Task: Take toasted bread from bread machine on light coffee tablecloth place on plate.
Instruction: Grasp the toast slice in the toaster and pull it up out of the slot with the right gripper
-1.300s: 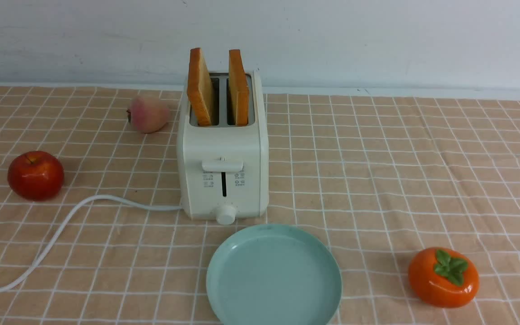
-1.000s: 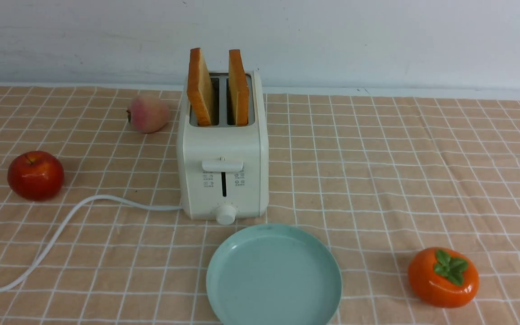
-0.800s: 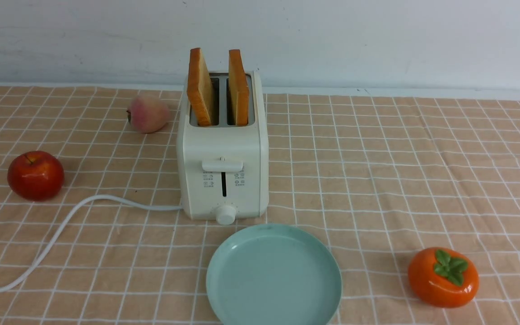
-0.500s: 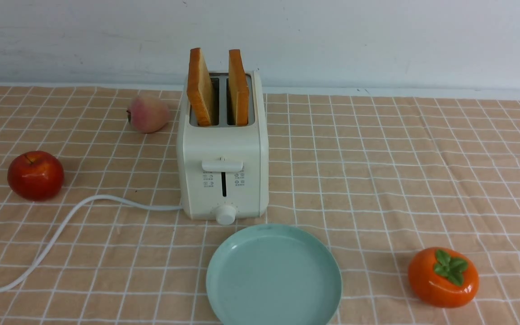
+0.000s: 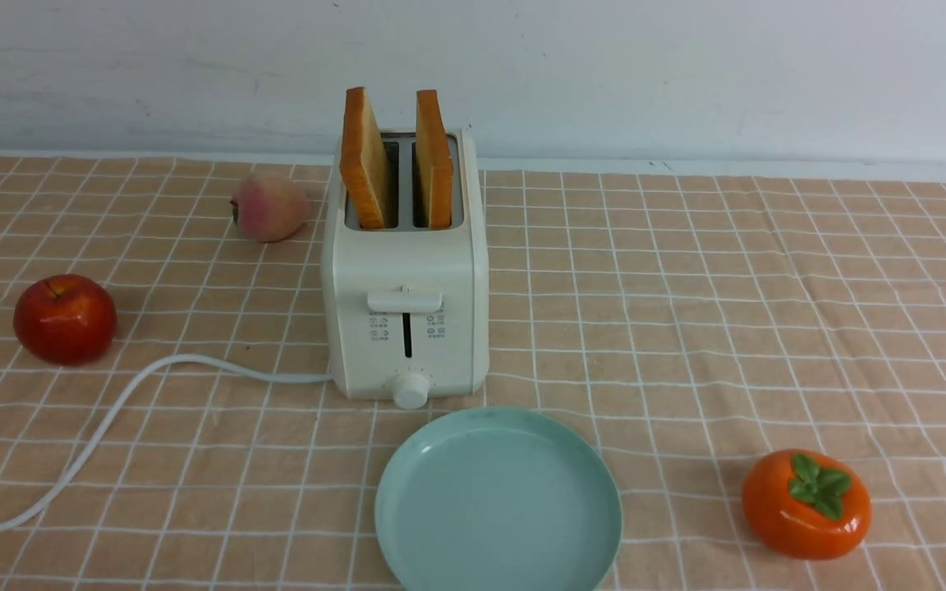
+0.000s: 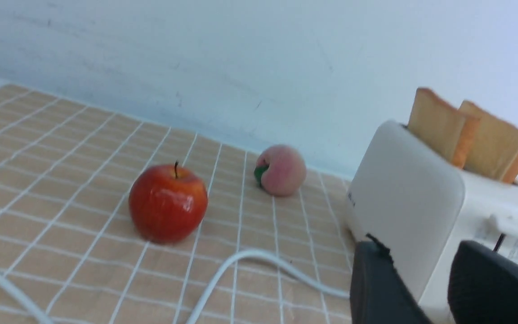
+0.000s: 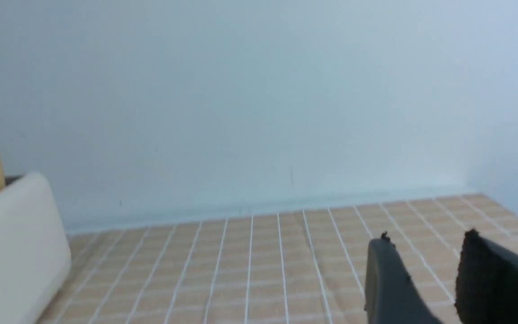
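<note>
Jaws spread, empty, on your left gripper (image 6: 416, 252) and right gripper (image 7: 425, 243); toasted bread (image 5: 365, 156) stands in bread machine (image 5: 405, 271), plate (image 5: 498, 501) bare.

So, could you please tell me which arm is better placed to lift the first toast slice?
Probably left: the left end effector, open, is close to the bread machine and toasted bread; the right end effector sees the machine only at its view's edge.
</note>
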You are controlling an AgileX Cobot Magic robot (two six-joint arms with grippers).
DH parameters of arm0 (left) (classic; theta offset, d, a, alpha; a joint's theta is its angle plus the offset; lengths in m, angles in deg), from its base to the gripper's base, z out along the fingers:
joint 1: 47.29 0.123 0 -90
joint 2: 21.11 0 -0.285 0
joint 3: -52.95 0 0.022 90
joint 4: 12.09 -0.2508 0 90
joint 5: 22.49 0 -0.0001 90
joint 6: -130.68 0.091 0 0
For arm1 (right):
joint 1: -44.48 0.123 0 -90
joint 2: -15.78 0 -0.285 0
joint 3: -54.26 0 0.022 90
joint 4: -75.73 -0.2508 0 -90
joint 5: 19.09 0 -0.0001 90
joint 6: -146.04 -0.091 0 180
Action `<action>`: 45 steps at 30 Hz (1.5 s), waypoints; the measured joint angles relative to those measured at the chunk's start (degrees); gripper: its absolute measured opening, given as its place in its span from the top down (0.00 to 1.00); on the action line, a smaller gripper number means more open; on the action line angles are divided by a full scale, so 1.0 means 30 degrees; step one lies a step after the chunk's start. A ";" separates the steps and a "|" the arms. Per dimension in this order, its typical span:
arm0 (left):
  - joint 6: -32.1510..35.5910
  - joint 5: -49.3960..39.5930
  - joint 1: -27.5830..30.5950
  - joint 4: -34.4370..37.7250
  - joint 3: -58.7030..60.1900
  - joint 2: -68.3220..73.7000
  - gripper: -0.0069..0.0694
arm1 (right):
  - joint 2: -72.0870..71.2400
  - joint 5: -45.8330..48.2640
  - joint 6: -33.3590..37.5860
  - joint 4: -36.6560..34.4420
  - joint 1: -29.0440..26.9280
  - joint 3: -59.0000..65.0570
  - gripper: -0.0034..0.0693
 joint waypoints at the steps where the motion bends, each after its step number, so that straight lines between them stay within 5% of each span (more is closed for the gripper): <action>1: 0.0000 0.0095 0.0000 0.0000 0.0000 0.0000 0.60 | 0.0000 -0.0204 0.0000 0.0000 0.0000 0.0000 0.62; 8: -0.1000 0.2089 0.0000 0.0737 0.0004 0.0000 0.60 | 0.0000 -0.2823 -0.0100 -0.0472 0.0000 0.0000 0.62; 15: -0.8229 1.0691 0.0000 0.3036 -0.0074 0.0000 0.60 | 0.0000 -0.7524 -0.4188 -0.3240 0.0000 -0.0582 0.62; 20: -0.9222 0.9752 0.0000 0.1726 -0.2886 0.0000 0.60 | 0.0183 -0.5838 -0.5880 -0.3338 0.0000 -0.4017 0.62; 25: -0.9374 0.3925 0.0000 -0.1604 -1.0701 0.3108 0.60 | 0.4113 -0.1819 -0.6781 -0.3008 0.0000 -1.1457 0.62; 30: -0.9374 -0.3376 0.0000 -0.3113 -1.6157 0.7604 0.60 | 0.8177 0.1948 -0.5193 -0.0932 0.0000 -1.6978 0.62; 31: -0.9374 -0.6987 0.0000 -0.3296 -1.7490 0.9279 0.60 | 0.9998 0.4217 -0.4504 0.0057 0.0000 -1.8959 0.62; 37: -0.9374 -1.3632 -0.0217 -0.3950 -1.8307 1.3451 0.60 | 1.4966 1.0141 -0.3211 0.2866 0.0000 -2.0990 0.62; 45: -0.8606 -1.7339 -0.0806 -0.4198 -1.7499 1.5187 0.60 | 1.9812 1.1500 -0.4111 0.1301 0.1294 -1.9900 0.62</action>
